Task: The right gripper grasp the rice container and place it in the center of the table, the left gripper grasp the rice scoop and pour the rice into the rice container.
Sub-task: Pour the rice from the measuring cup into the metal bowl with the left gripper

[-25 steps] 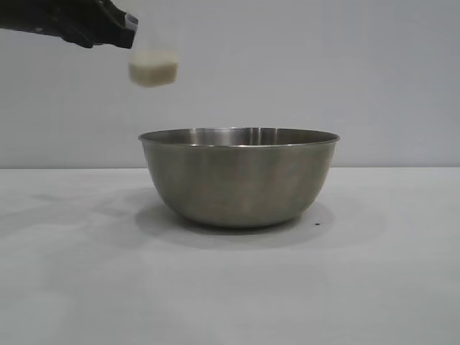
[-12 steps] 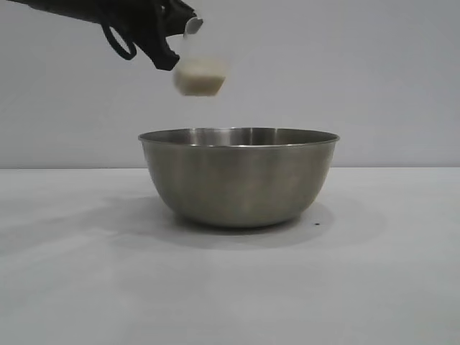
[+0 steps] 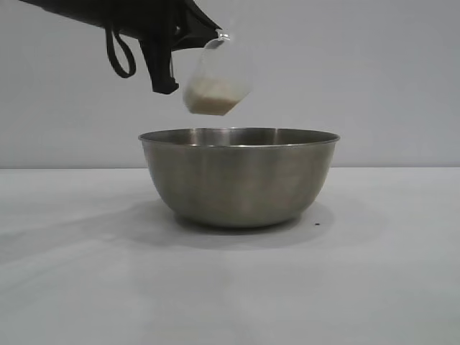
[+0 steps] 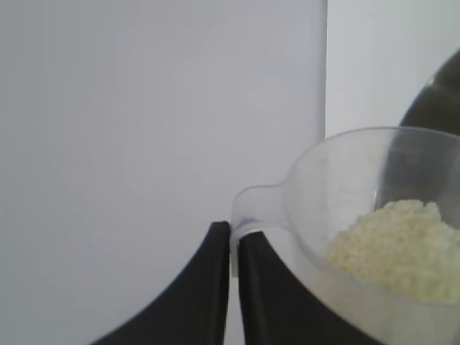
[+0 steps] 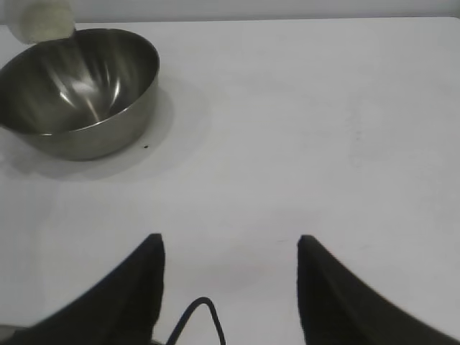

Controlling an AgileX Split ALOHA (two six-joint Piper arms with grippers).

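The left gripper [image 3: 188, 37] had carried the rice scoop [image 3: 219, 79] rightward and rolled it. Clamped on the scoop's handle, it held the tilted scoop, rice [image 3: 213, 100] inside, just above the rice container [image 3: 239, 176]. The right gripper [image 5: 230, 280] hung open, well apart.

The exterior view looks level across the table [image 3: 72, 287], close to the steel bowl [image 3: 239, 176]. The left wrist view sits just behind the left gripper [image 4: 234, 248], very near the clear scoop [image 4: 374, 237]. The right wrist view looks down from well back. All three views share bowl and scoop.
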